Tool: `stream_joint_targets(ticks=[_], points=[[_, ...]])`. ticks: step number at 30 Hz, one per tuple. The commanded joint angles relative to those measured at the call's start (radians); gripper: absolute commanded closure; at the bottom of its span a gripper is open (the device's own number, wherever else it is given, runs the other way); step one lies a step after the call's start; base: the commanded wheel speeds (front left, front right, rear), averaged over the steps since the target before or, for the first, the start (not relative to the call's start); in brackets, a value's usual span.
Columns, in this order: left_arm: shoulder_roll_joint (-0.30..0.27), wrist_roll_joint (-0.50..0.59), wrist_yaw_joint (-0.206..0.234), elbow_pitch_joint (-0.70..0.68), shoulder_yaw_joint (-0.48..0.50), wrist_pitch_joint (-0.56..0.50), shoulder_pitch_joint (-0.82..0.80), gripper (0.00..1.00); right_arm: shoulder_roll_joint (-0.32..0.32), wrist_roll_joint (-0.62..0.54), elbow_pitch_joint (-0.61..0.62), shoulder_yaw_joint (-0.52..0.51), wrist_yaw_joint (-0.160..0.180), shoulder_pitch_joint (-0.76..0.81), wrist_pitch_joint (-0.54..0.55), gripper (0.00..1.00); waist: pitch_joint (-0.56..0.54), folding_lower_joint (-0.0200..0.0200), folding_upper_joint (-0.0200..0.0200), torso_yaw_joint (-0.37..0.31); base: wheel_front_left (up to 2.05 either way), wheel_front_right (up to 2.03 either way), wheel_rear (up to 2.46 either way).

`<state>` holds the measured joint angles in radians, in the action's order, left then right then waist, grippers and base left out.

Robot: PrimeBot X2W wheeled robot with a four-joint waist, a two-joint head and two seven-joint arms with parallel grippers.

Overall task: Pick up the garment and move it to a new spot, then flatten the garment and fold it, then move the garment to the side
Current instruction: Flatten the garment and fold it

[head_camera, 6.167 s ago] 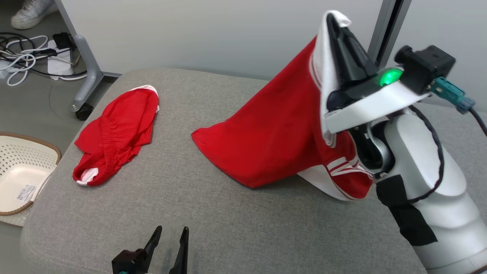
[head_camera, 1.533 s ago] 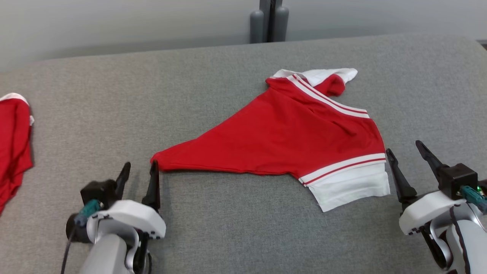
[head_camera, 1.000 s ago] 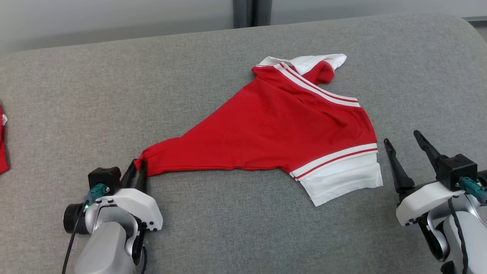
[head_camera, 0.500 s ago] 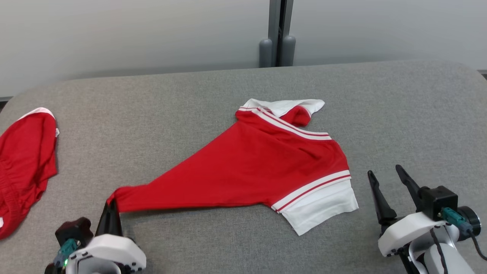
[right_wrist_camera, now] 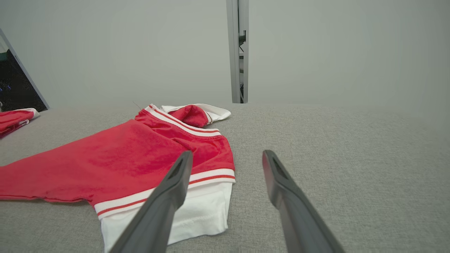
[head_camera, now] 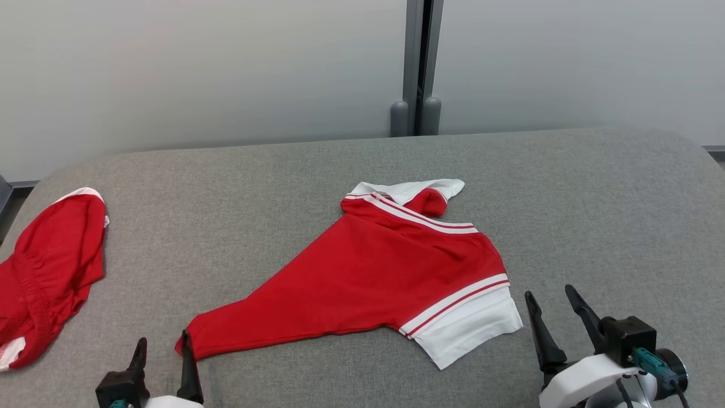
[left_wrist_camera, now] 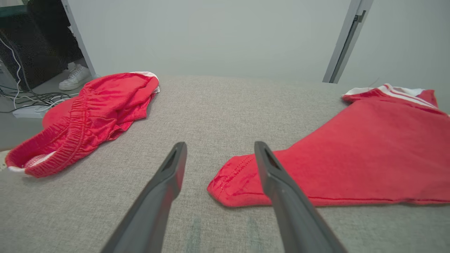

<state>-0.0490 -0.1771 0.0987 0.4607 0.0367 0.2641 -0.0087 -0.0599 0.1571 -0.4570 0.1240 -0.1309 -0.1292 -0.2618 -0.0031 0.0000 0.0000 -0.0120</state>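
Left gripper (head_camera: 163, 343) and right gripper (head_camera: 548, 293) both spread open and empty, low over a grey fabric-covered table (head_camera: 595, 215), with a red and white garment (head_camera: 385, 277) lying between them.
The left gripper's two dark fingers stand apart, and the garment's pointed red corner lies on the table between them, close by one finger. The right gripper sits just beside the garment's white-banded end. The garment lies unfolded at mid-table, its white-trimmed far end rumpled. A second red garment (head_camera: 51, 266) lies crumpled at the table's left edge.
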Motion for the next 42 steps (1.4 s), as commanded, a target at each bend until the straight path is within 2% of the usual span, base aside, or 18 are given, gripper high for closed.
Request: stream_joint_targets(ticks=[1, 12, 23, 24, 27, 28, 29, 32, 33, 34, 35, 37, 40, 42], points=[[-0.003, 0.007, -0.002, -0.004, -0.003, 0.000, 0.011, 0.00, -0.001, -0.005, 0.007, -0.003, 0.000, 0.009, -0.005, 0.00, -0.004, 0.0000, 0.0000, -0.001, 0.00, 0.00, 0.00], [-0.004, 0.000, -0.015, 0.003, -0.030, 0.000, 0.002, 0.00, 0.007, -0.012, -0.019, -0.007, 0.000, 0.011, -0.005, 0.00, 0.018, 0.0000, 0.0000, 0.002, 0.00, 0.00, 0.00], [-0.004, -0.018, -0.027, 0.022, -0.078, 0.000, -0.077, 0.00, 0.007, 0.013, -0.136, 0.016, 0.000, -0.068, -0.005, 0.00, 0.137, 0.0000, 0.0000, 0.030, 0.00, 0.00, 0.00], [-0.004, -0.018, -0.028, 0.024, -0.082, 0.000, -0.080, 0.00, 0.006, 0.011, -0.145, 0.021, 0.000, -0.075, -0.005, 0.06, 0.143, 0.0000, 0.0000, 0.033, 0.00, 0.00, 0.00], [-0.004, -0.021, -0.030, 0.027, -0.091, 0.000, -0.088, 0.00, 0.007, 0.023, -0.157, 0.031, 0.000, -0.075, -0.005, 0.12, 0.155, 0.0000, 0.0000, 0.041, 0.00, 0.00, 0.00], [-0.003, -0.022, -0.031, 0.028, -0.093, 0.000, -0.090, 0.00, 0.006, 0.027, -0.158, 0.033, 0.000, -0.072, -0.005, 0.16, 0.158, 0.0000, 0.0000, 0.043, 0.00, 0.00, 0.00], [-0.004, -0.023, -0.031, 0.027, -0.094, 0.000, -0.092, 0.00, 0.006, 0.030, -0.160, 0.035, 0.000, -0.069, -0.005, 0.25, 0.160, 0.0000, 0.0000, 0.044, 0.00, 0.00, 0.00], [-0.004, -0.024, -0.032, 0.027, -0.095, 0.000, -0.093, 0.00, 0.006, 0.034, -0.155, 0.037, 0.000, -0.062, -0.005, 0.27, 0.163, 0.0000, 0.0000, 0.045, 0.00, 0.00, 0.00], [-0.004, -0.026, -0.032, 0.027, -0.095, 0.000, -0.093, 0.00, 0.006, 0.034, -0.153, 0.038, 0.000, -0.060, -0.005, 0.45, 0.164, 0.0000, 0.0000, 0.045, 0.00, 0.00, 0.00], [-0.004, -0.026, -0.032, 0.027, -0.095, 0.000, -0.093, 0.00, 0.006, 0.036, -0.152, 0.040, 0.000, -0.059, -0.005, 0.53, 0.165, 0.0000, 0.0000, 0.045, 0.00, 0.00, 0.00], [-0.004, -0.026, -0.032, 0.028, -0.095, 0.000, -0.093, 0.00, 0.006, 0.041, -0.158, 0.041, 0.000, -0.055, -0.005, 0.54, 0.165, 0.0000, 0.0000, 0.045, 0.00, 0.00, 0.00], [-0.004, -0.028, -0.033, 0.030, -0.095, 0.000, -0.093, 0.00, 0.006, 0.049, -0.163, 0.043, 0.000, -0.057, -0.005, 0.69, 0.167, 0.0000, 0.0000, 0.045, 0.00, 0.00, 0.00], [-0.004, -0.027, -0.035, 0.032, -0.094, 0.000, -0.097, 0.00, 0.006, 0.064, -0.162, 0.043, 0.000, -0.070, -0.005, 1.00, 0.170, 0.0000, 0.0000, 0.045, 0.00, 0.00, 0.00], [-0.004, -0.024, -0.035, 0.036, -0.091, 0.000, -0.100, 0.00, 0.006, 0.078, -0.158, 0.040, 0.000, -0.077, -0.005, 1.00, 0.171, 0.0000, 0.0000, 0.045, 0.00, 0.00, 0.00]])
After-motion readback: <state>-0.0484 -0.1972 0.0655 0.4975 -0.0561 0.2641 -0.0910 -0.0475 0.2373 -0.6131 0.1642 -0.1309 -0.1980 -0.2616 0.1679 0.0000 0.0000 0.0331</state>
